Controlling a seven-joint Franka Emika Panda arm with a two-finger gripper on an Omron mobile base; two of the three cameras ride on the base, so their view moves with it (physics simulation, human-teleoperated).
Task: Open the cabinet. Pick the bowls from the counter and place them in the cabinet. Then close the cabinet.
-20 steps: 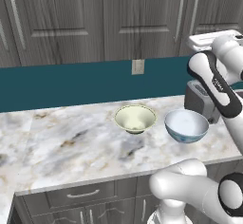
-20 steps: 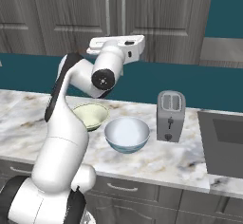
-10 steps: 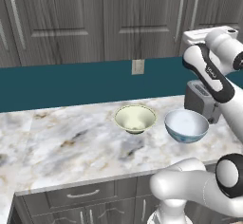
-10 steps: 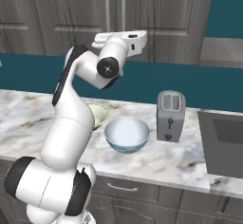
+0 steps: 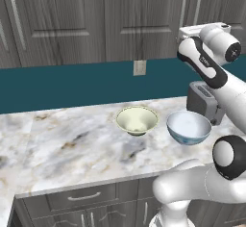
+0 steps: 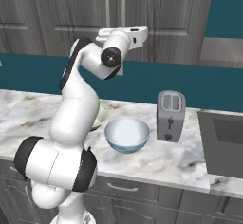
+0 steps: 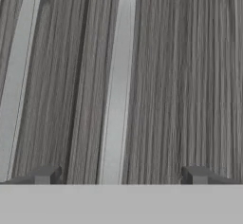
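The cabinet (image 5: 125, 24) has dark grey wood-grain doors, and both are shut. Its two long silver handles (image 6: 107, 4) stand side by side at the door seam. My gripper (image 7: 121, 175) is open and close to the doors. The right handle (image 7: 117, 80) runs up between my fingertips (image 7: 45, 174), and the left handle (image 7: 14, 76) lies outside them. In the base views my hand (image 6: 127, 32) is raised at the lower ends of the handles. On the counter (image 5: 62, 144) sit the cream-green bowl (image 5: 137, 119) and the blue-patterned bowl (image 5: 188, 126); the blue-patterned bowl (image 6: 126, 134) also shows from the right.
A silver toaster (image 6: 170, 115) stands on the counter just right of the bowls. A dark flat cooktop (image 6: 223, 142) lies at the counter's far right. A wall outlet (image 5: 139, 67) sits on the teal backsplash. Drawer fronts (image 5: 86, 197) run below the counter edge.
My hand has risen and pushed forward toward the cabinet doors, closing in on the handles. The bowls and toaster have not moved. The jaws stay open.
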